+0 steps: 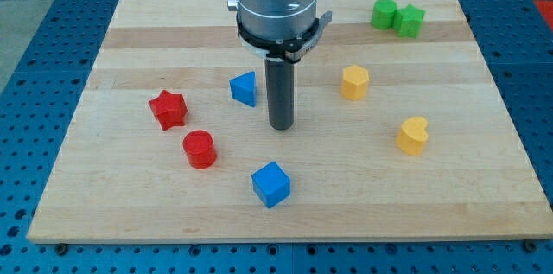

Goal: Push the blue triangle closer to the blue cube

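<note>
Blue cube [271, 184] below my tip [281, 126]

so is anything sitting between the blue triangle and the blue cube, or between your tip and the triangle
Nothing visible does. The blue triangular block has bare wooden board between it and the blue cube block toward the view's bottom. My tip is just to the triangle's right, with only a small open gap between.

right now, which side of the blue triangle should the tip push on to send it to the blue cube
Push its top face, the side away from the blue cube. The blue triangle sits up and slightly to the view's left of the cube, so contact there drives it down. My tip is now at its right and must circle round first.
</note>
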You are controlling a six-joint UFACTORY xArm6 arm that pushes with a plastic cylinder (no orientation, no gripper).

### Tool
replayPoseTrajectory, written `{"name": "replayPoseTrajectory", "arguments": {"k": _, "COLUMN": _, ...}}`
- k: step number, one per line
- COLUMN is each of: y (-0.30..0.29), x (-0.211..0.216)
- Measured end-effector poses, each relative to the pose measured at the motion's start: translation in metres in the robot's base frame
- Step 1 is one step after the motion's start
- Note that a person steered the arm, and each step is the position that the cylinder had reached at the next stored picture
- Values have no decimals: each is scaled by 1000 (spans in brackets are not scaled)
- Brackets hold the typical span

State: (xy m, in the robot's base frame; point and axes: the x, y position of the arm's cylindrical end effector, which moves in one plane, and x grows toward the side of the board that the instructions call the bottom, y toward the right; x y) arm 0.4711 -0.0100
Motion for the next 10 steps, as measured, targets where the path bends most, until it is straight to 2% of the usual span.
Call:
{"name": "replayPoseTrajectory", "arguments": {"k": 1, "y": 0, "x": 0}}
{"name": "replayPoseTrajectory", "arguments": {"k": 3, "y": 2, "x": -84}}
{"name": "replayPoseTrajectory", "arguments": {"k": 4, "y": -1, "x": -98}}
{"name": "replayPoseTrajectory", "arguments": {"k": 5, "y": -42, "x": -130}}
{"name": "replayPoseTrajectory", "arguments": {"k": 6, "y": -75, "x": -130}}
{"name": "replayPoseTrajectory", "arguments": {"k": 8, "y": -81, "x": -130}}
{"name": "replayPoseTrajectory", "arguments": {"k": 10, "y": -44, "x": -67}}
